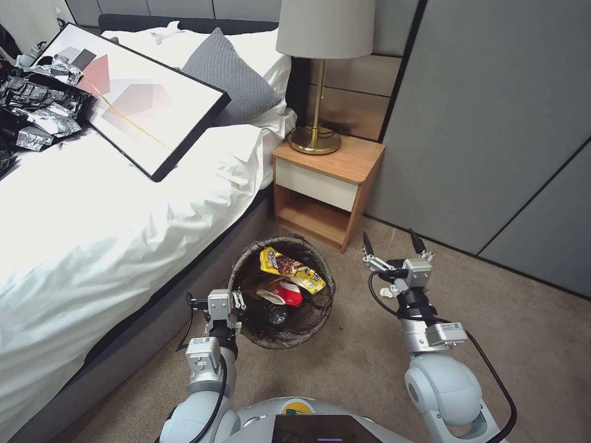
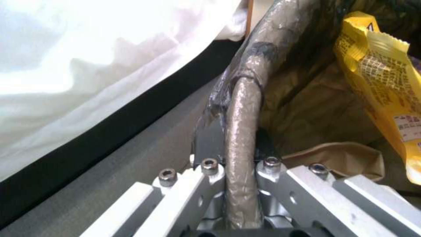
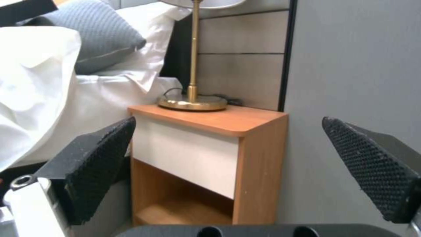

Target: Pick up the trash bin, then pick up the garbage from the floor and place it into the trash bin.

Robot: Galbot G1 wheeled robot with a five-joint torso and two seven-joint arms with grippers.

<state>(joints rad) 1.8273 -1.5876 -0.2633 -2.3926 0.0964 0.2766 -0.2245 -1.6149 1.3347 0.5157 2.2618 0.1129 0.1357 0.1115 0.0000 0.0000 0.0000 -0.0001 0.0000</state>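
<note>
Bed (image 1: 92,234) crowds my left pincer (image 1: 239,303), clamped on the trash bin (image 1: 320,307) rim; yellow packet (image 1: 289,267) inside. My right pincer (image 1: 394,243) hangs open near the nightstand (image 1: 326,178).

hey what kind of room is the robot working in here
Most likely a bedroom, perhaps in a hotel: a bed with white linen and a grey pillow, a wooden nightstand beside it carrying a brass lamp, and carpet underfoot.

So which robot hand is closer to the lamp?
The right. The right gripper hangs open just short of the nightstand holding the lamp; the left gripper grips the trash bin rim, farther back.
</note>
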